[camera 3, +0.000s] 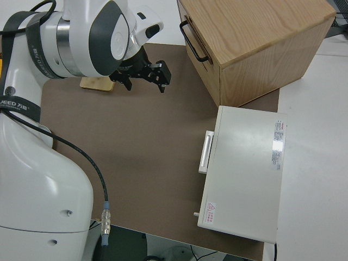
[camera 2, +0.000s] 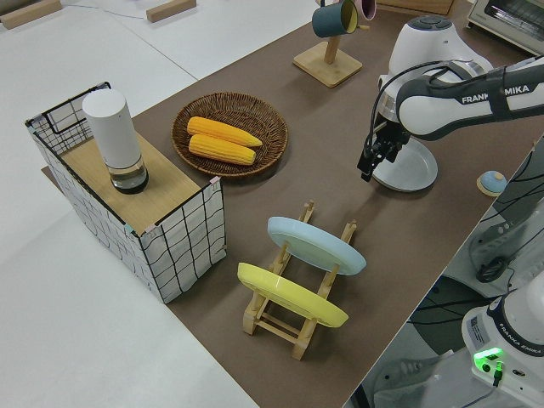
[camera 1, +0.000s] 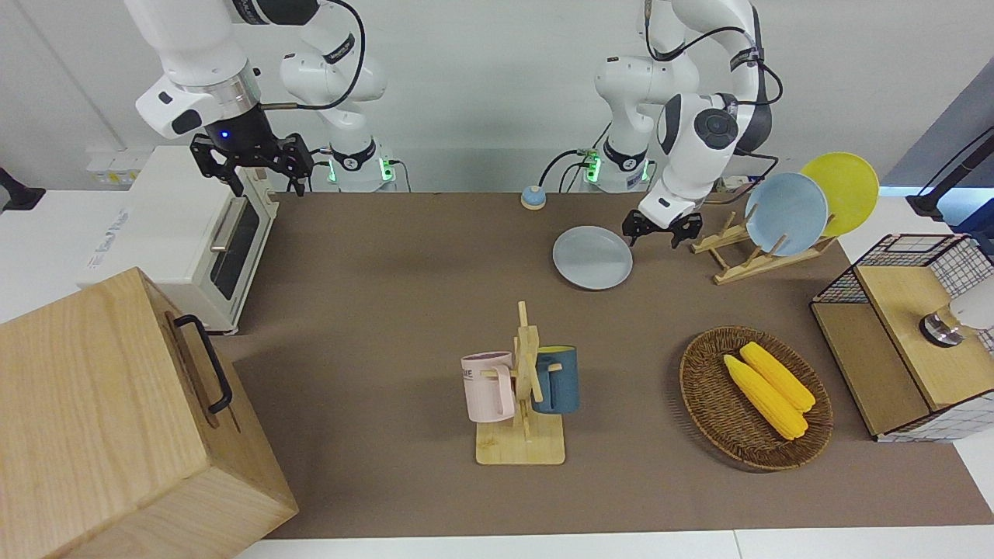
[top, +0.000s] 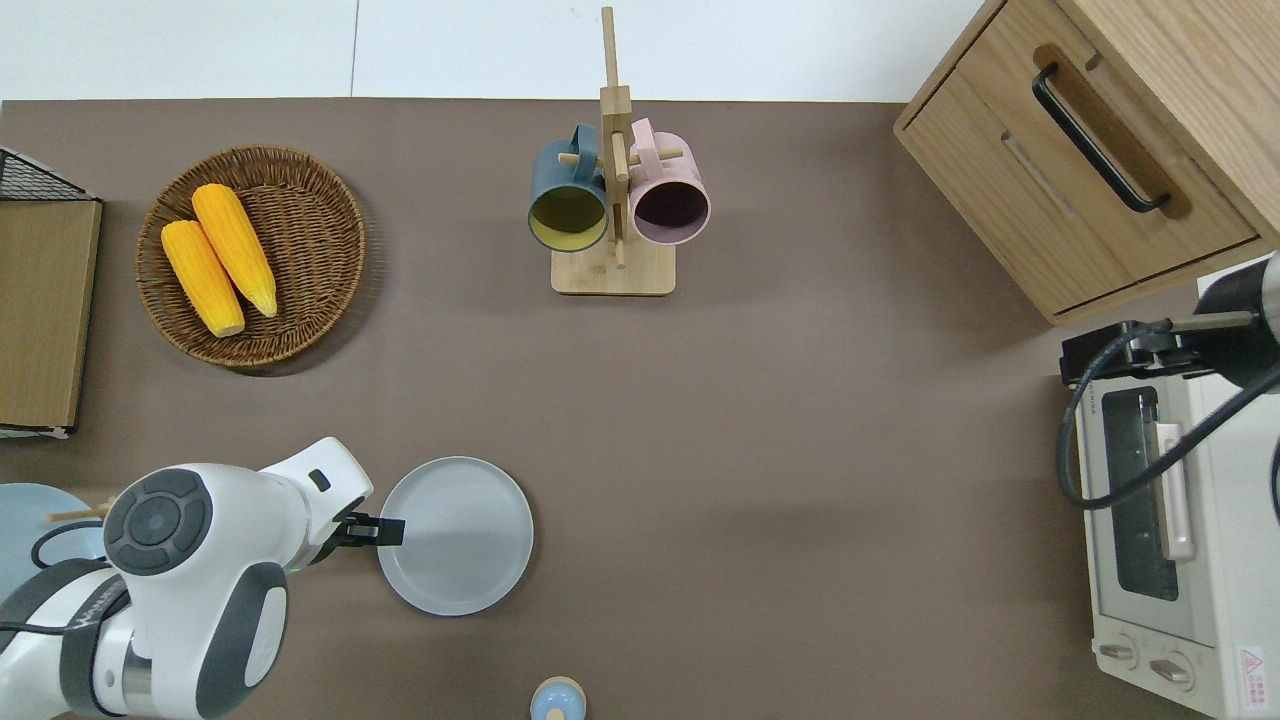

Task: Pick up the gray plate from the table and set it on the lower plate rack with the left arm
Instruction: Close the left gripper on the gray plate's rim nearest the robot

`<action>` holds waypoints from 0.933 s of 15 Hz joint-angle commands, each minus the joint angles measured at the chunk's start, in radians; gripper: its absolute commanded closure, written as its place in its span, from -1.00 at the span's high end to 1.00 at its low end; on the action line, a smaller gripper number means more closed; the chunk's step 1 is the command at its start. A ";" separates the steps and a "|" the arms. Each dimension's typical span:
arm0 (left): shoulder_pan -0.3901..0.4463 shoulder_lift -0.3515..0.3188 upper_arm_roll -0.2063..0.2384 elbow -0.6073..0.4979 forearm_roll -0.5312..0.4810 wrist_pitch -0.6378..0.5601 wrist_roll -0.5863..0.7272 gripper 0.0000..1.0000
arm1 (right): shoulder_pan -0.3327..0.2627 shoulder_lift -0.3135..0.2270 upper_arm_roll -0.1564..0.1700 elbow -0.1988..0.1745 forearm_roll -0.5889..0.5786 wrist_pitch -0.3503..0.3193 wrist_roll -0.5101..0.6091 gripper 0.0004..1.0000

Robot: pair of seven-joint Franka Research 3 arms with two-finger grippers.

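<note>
The gray plate (camera 1: pixel 592 258) lies flat on the brown table (camera 1: pixel 373 295), nearer to the robots than the mug tree; it also shows in the overhead view (top: pixel 455 535) and the left side view (camera 2: pixel 408 167). My left gripper (camera 1: pixel 652 233) is open and empty, low over the plate's rim on the side toward the left arm's end (top: pixel 390 530) (camera 2: pixel 371 163). The lower plate rack (camera 1: pixel 730 268) stands beside the plate toward the left arm's end and holds a light-blue plate (camera 1: pixel 786 213) and a yellow plate (camera 1: pixel 842 190). My right gripper (camera 1: pixel 252 161) is parked, open.
A mug tree (camera 1: pixel 524 388) with a pink and a blue mug stands mid-table. A wicker basket (camera 1: pixel 703 404) holds two corn cobs. A wire shelf (camera 1: pixel 893 365), a toaster oven (camera 1: pixel 194 233), a wooden cabinet (camera 1: pixel 101 411) and a small blue knob (camera 1: pixel 532 197) line the edges.
</note>
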 commanded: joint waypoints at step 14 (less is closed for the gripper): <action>-0.130 0.081 0.010 -0.064 -0.015 0.201 -0.135 1.00 | -0.002 0.002 0.003 0.005 0.004 -0.006 0.004 0.97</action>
